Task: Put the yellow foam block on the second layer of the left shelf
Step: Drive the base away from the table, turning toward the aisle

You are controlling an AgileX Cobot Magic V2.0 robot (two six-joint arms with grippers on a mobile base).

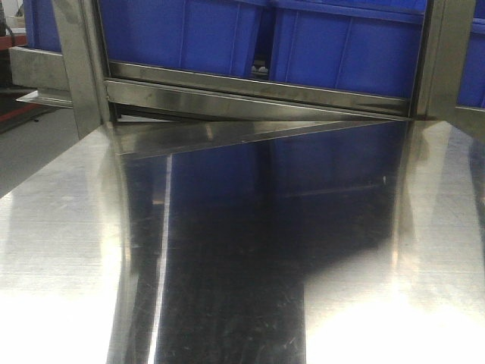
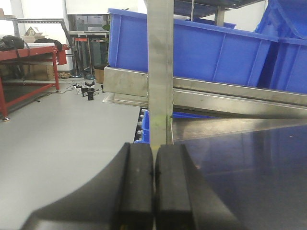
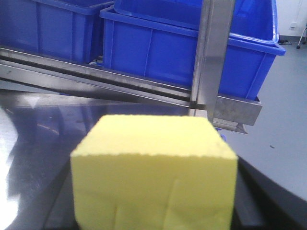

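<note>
The yellow foam block (image 3: 153, 167) fills the lower middle of the right wrist view. My right gripper (image 3: 153, 196) is shut on it, and dark fingers (image 3: 250, 196) show at both of its sides. The block hangs above a shiny steel surface (image 3: 33, 143), in front of a shelf rail (image 3: 96, 79) and an upright post (image 3: 213, 52). My left gripper (image 2: 154, 149) is shut with its black pads (image 2: 135, 182) touching and nothing between them. It points at a steel shelf post (image 2: 159, 72). In the front view neither the block nor a gripper shows.
Blue plastic bins (image 1: 341, 45) sit on the shelf level behind the steel rail (image 1: 258, 83), above a reflective steel surface (image 1: 242, 265). More blue bins (image 2: 211, 48) (image 3: 158, 48) show in both wrist views. A red workbench (image 2: 29, 55) stands far left on the grey floor (image 2: 62, 139).
</note>
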